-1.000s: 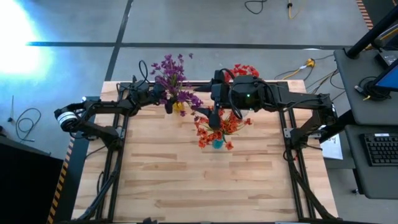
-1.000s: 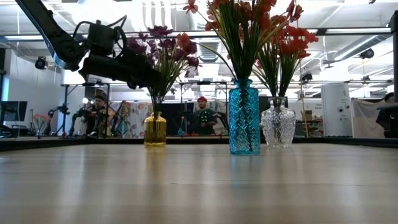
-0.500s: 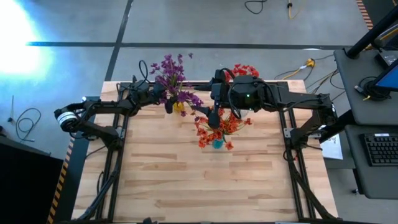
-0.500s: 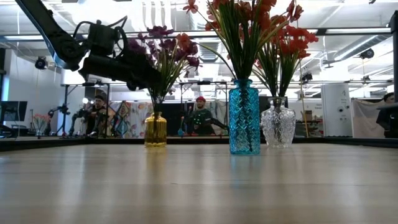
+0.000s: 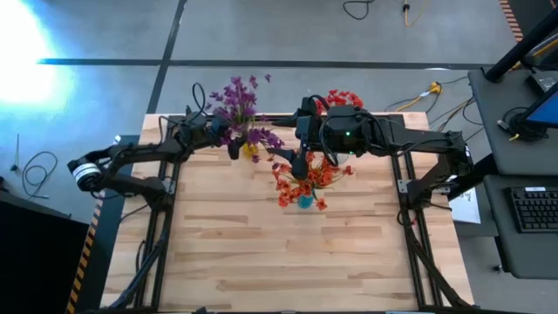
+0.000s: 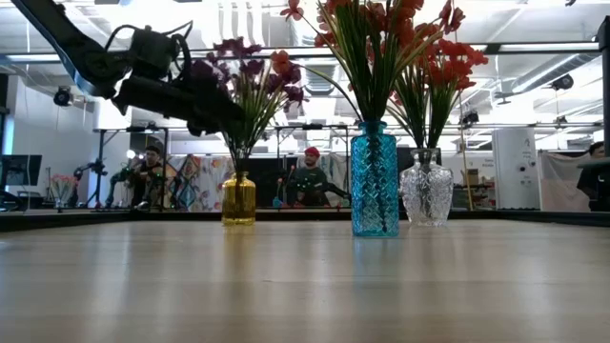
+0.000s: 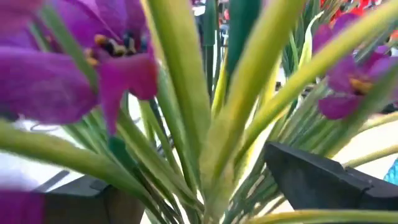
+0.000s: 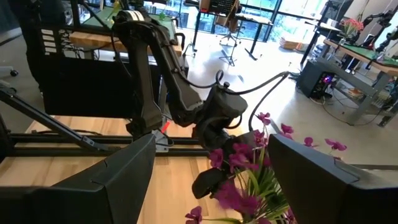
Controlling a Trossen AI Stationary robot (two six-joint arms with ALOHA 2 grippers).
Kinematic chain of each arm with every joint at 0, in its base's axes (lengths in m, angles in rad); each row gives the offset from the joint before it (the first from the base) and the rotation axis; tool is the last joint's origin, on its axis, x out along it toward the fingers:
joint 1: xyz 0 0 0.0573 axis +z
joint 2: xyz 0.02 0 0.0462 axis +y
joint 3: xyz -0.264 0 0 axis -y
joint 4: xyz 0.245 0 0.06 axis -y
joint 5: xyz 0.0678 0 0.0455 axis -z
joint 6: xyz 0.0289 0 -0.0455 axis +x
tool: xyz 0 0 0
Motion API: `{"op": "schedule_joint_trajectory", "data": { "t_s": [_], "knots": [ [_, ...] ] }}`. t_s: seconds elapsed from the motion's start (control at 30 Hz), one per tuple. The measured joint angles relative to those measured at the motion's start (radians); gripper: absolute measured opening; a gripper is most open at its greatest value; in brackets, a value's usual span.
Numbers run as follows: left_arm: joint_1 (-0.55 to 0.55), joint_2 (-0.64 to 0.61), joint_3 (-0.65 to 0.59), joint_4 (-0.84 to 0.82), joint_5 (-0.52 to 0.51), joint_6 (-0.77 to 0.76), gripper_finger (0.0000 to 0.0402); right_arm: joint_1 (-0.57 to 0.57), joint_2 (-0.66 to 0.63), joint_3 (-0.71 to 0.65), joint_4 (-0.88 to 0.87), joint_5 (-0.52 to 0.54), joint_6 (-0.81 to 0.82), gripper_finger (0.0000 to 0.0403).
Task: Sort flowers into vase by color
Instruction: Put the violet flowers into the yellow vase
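Note:
Purple flowers (image 5: 240,105) stand in a yellow vase (image 6: 237,198) at the table's far side. My left gripper (image 7: 199,193) is open and level, its fingers on either side of their green stems (image 7: 186,124) above the vase's mouth. Red flowers (image 5: 305,179) stand in a blue vase (image 6: 375,179) near the middle, and more red flowers (image 5: 343,98) fill a clear vase (image 6: 426,195) behind it. High above the blue vase, my right gripper (image 8: 211,149) is open with nothing between its fingers, facing the left arm. My left gripper comes at the purple flowers' stems (image 7: 214,155) level, from the table's left, with the bunch between its two open fingers. Whether either finger touches a stem, I cannot tell. The stems stay upright in the yellow vase.
The three vases stand close together in the far half of the table (image 5: 261,253). Both arms' frames (image 5: 157,218) run along the table's left and right sides. People sit in the room beyond the far edge (image 6: 305,181).
My left arm's wrist has risen a little, and its gripper has tipped slightly downward while its tips stay at the purple stems. The flowers and vases stand as before.

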Motion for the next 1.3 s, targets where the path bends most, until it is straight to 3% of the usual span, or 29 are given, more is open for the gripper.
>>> {"op": "schedule_joint_trajectory", "data": {
  "t_s": [0.2, 0.53, 0.73, 1.0, 1.3],
  "knots": [
    [0.0, -0.051, 0.0, -0.087, -0.049, 0.001, 0.0328, 0.0, 0.0, 0.0, 0.0, 0.0, -0.004, 0.0308],
    [-0.004, -0.06, -0.002, -0.083, -0.049, 0.074, 0.0332, 0.0, 0.0, 0.0, 0.002, 0.0, -0.001, 0.0308],
    [-0.008, -0.045, -0.03, 0.024, -0.042, 0.164, 0.0331, 0.0, 0.0, 0.0, 0.004, 0.0, -0.016, 0.031],
    [-0.008, -0.044, -0.157, 0.294, -0.041, 0.168, 0.0331, 0.0, 0.0, 0.0, 0.007, 0.0, -0.019, 0.0314],
    [-0.008, -0.043, -0.18, 0.408, -0.014, 0.171, 0.0331, 0.0, 0.0, 0.0, 0.032, 0.0, -0.019, 0.0315]
  ]
}}
